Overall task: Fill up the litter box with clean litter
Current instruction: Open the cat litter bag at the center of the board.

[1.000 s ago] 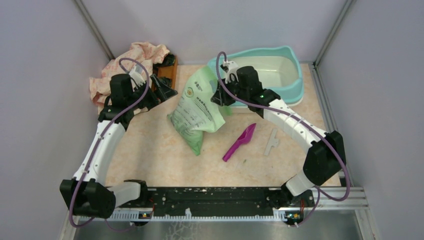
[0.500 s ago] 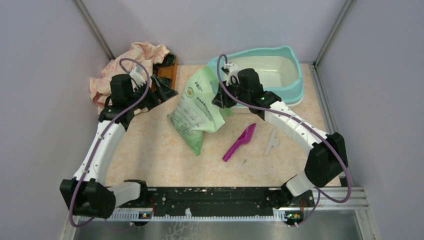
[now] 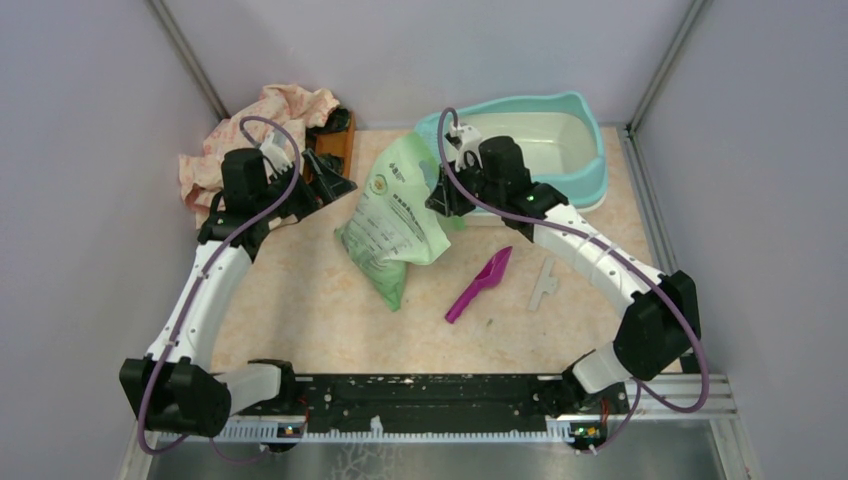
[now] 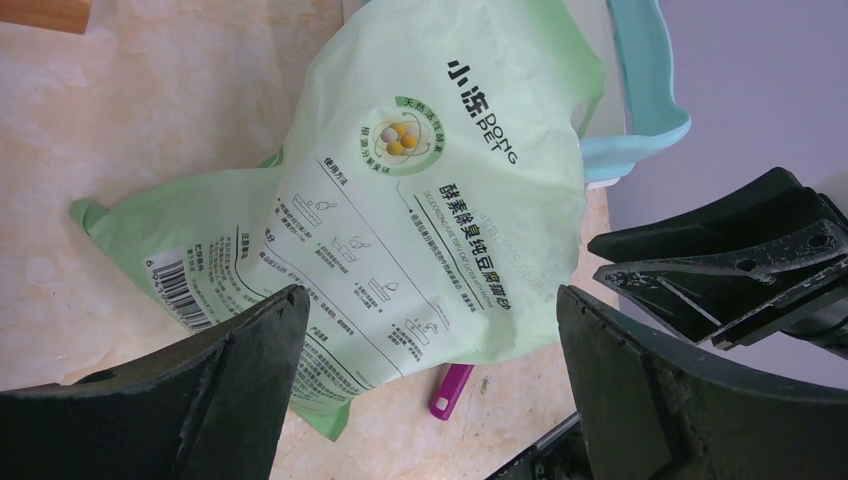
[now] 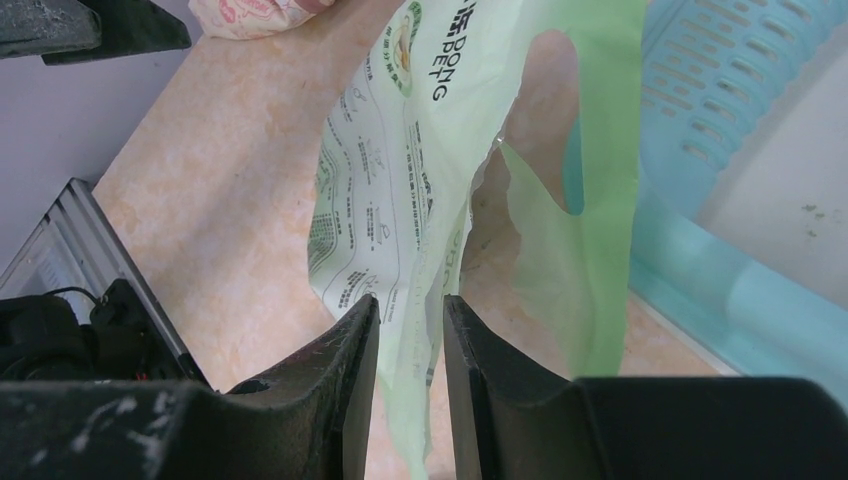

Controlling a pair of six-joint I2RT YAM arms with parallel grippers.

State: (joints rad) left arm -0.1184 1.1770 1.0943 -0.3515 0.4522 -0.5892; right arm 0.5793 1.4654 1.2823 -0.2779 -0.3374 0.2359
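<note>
The litter box stands at the back right, teal rim around a cream basin; its perforated ledge shows in the right wrist view. A pale green printed litter bag lies left of it, its top raised. My right gripper is at the bag's upper right edge, and the jaws are nearly shut with the thin plastic between them. My left gripper is open and empty, left of the bag and facing it. Loose litter is hidden inside the bag.
A purple scoop lies in front of the bag and a small grey piece to its right. A crumpled pink cloth and a brown wooden tray sit at the back left, behind my left gripper. Walls close in the back and both sides.
My right gripper has shifted slightly to the right, toward the litter box. The left arm has not moved.
</note>
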